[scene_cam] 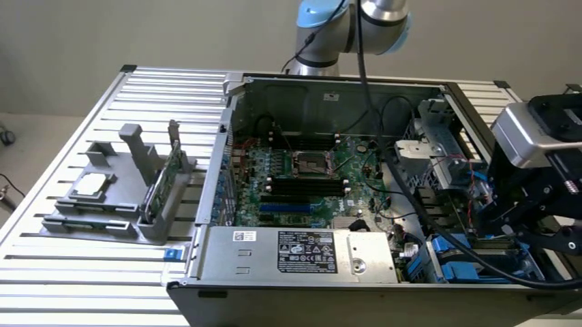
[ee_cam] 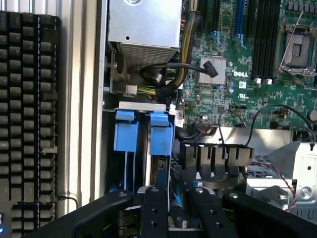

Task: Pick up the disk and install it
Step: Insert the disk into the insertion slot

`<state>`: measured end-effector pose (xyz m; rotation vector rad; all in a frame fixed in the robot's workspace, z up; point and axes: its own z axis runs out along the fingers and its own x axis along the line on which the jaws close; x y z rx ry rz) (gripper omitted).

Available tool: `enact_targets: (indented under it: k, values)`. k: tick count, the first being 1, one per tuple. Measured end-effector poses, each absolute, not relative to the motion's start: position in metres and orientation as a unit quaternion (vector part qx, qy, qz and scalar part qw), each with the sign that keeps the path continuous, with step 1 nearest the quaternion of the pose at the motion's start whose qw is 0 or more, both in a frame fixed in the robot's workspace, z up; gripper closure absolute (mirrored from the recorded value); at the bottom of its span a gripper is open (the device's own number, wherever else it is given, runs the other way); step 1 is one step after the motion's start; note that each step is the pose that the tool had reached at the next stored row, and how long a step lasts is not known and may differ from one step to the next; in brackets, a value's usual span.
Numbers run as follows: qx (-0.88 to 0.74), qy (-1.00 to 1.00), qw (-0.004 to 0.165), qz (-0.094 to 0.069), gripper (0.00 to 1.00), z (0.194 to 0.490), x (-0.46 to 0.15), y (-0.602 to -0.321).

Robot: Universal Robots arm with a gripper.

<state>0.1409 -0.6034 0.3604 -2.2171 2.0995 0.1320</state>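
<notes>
Clutter all round inside open computer case (scene_cam: 328, 88): black cables (ee_cam: 163, 74) looped under silver power box (ee_cam: 143, 22), green main board (ee_cam: 237, 94) beside them, black ribbed block (ee_cam: 215, 156) just beside the fingers (ee_cam: 154, 210). Second blue carrier (ee_cam: 126, 136) sitting in drive bay (ee_cam: 141, 163), just beside the disk (ee_cam: 161, 139), on keyboard (ee_cam: 25, 124) side. Fingers closed on the disk, one on each flat side, thin edge toward wrist camera, blue end pointing away into bay. Well apart, on slatted worktop (scene_cam: 109, 272) at exterior view's left, gray holder (scene_cam: 118, 204) with small silver chip (scene_cam: 94, 184) and green card (scene_cam: 163, 180). Tight room round the disk: silver case wall (ee_cam: 101, 74) and second carrier on one side, ribbed block and cables on other. Case lid off, so free room above bay and board.
</notes>
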Motion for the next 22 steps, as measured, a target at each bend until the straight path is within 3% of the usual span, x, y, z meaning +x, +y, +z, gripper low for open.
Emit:
enact_targets:
  k: [22]
  values:
    - [-0.726, 0.685, 0.052, 0.042, 0.75, 0.332, 0.141, -0.604]
